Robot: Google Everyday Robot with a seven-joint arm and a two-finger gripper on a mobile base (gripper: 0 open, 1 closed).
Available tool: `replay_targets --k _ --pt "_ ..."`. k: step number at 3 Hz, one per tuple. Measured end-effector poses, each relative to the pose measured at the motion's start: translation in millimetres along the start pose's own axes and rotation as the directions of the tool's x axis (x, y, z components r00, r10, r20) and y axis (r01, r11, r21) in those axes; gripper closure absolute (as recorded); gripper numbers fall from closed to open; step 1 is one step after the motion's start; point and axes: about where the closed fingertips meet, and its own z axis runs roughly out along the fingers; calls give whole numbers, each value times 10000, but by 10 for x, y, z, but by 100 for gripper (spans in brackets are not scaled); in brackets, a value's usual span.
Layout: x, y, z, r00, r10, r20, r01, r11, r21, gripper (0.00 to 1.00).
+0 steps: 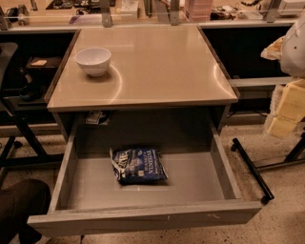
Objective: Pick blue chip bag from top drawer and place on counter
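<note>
The top drawer (143, 219) is pulled wide open below the counter (157, 71). The blue chip bag (139, 165) lies flat on the drawer floor, a little left of the middle and towards the back, with its white lettering facing up. The beige counter carries only a white bowl (93, 60) near its left edge. My gripper is in view at the right. A white rounded shape (294, 45) at the right edge may be part of my arm, well clear of the drawer.
The pale yellow blocks (288, 112) at the right are my gripper's fingers. A black wheeled bar (252, 169) lies on the floor beside the drawer's right side. A dark brown shape (19, 207) sits at the lower left. A cluttered bench (143, 9) runs along the back.
</note>
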Motion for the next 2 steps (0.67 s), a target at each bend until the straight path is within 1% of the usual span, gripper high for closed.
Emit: replay_targets --k 1,2 --pt "0 0 0 10000 0 0 0 10000 0 0" --pt "-119 85 127 9994 -98 334 97 9999 41 0"
